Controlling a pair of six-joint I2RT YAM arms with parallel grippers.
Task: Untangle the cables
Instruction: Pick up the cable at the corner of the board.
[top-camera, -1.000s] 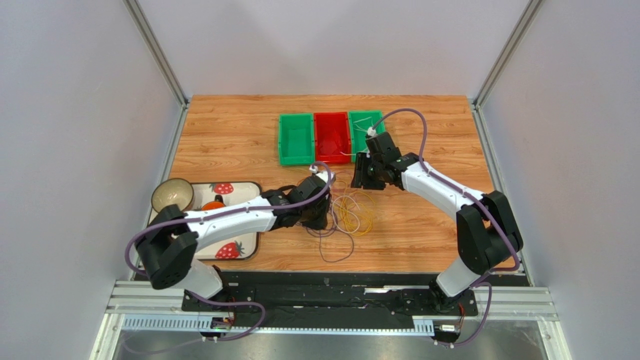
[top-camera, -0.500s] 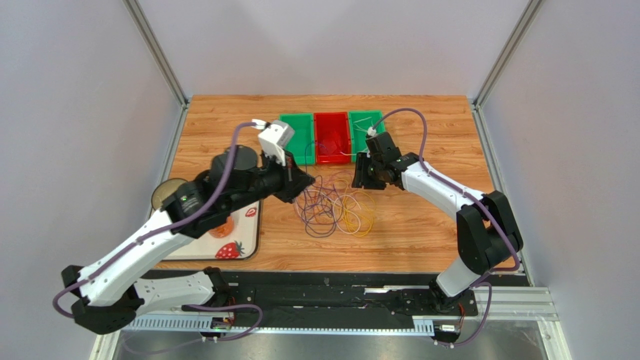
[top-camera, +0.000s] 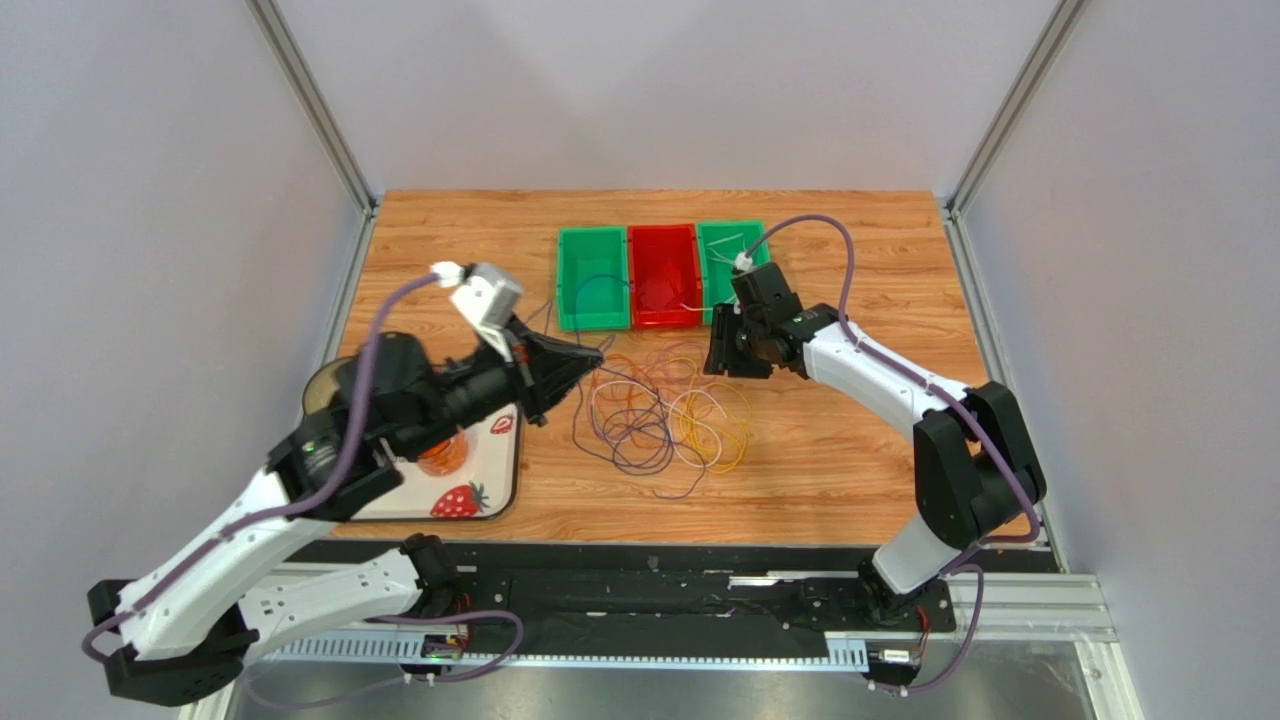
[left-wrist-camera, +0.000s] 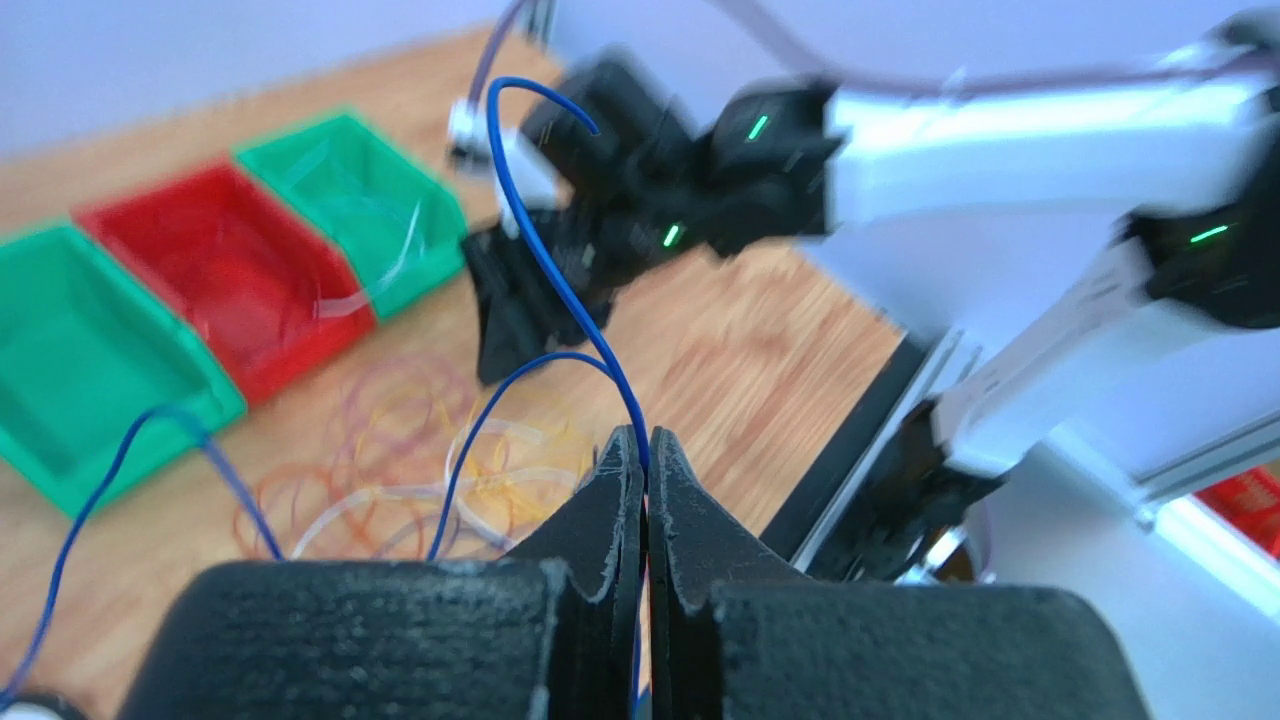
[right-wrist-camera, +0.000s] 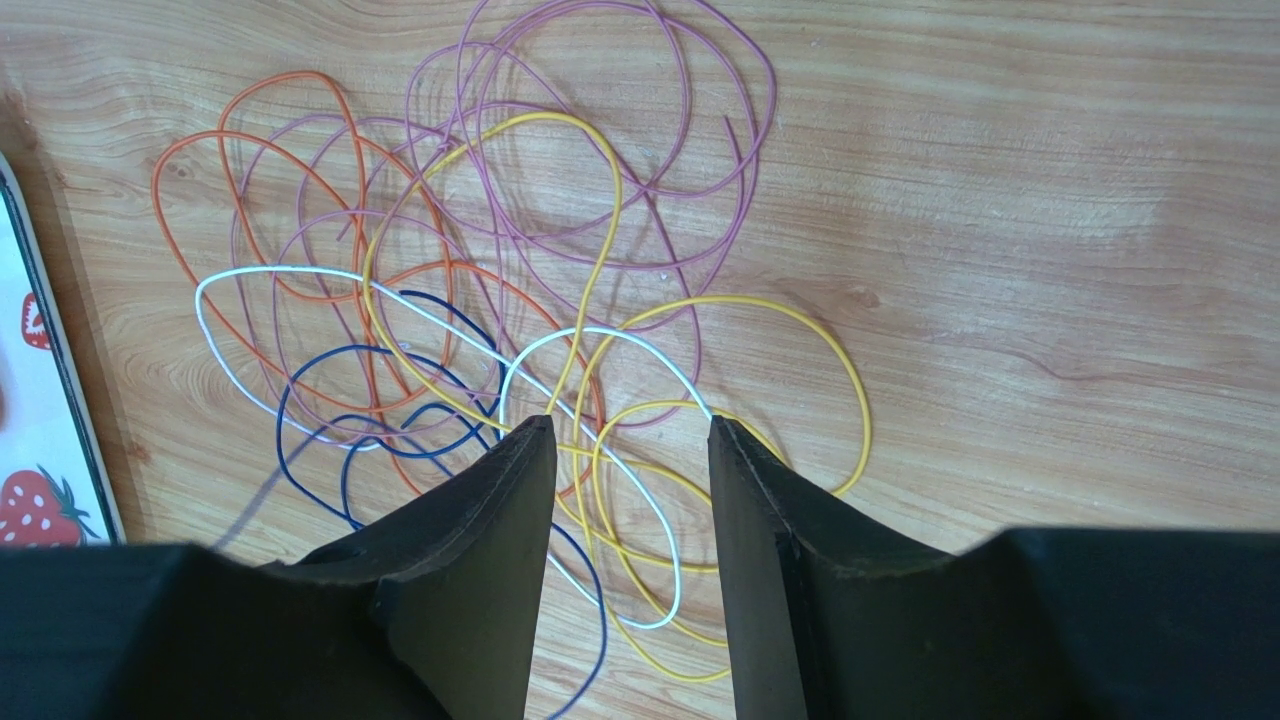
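Note:
The cables (top-camera: 661, 413) lie in a loose tangle of purple, yellow, orange, white and blue loops on the wooden table between the arms. My left gripper (top-camera: 583, 360) hangs above the tangle's left edge. It is shut (left-wrist-camera: 646, 441) on a thin blue cable (left-wrist-camera: 634, 413) that arcs up from the jaw tips and trails down to the pile. My right gripper (top-camera: 721, 357) hovers at the tangle's upper right. It is open (right-wrist-camera: 631, 428) with nothing gripped; yellow (right-wrist-camera: 601, 195), white (right-wrist-camera: 271, 275), purple (right-wrist-camera: 661, 105), orange (right-wrist-camera: 226, 143) and blue (right-wrist-camera: 301, 375) loops lie below it.
Three bins stand in a row behind the tangle: green (top-camera: 592, 282), red (top-camera: 664, 278), green (top-camera: 732, 248). A strawberry-print tray (top-camera: 489, 488) with a bowl (top-camera: 323, 393) lies at the left, partly under my left arm.
My left arm rose off the tangle and swung back to the left with the blue cable pinched, drawing loops out leftward. My right arm stayed put.

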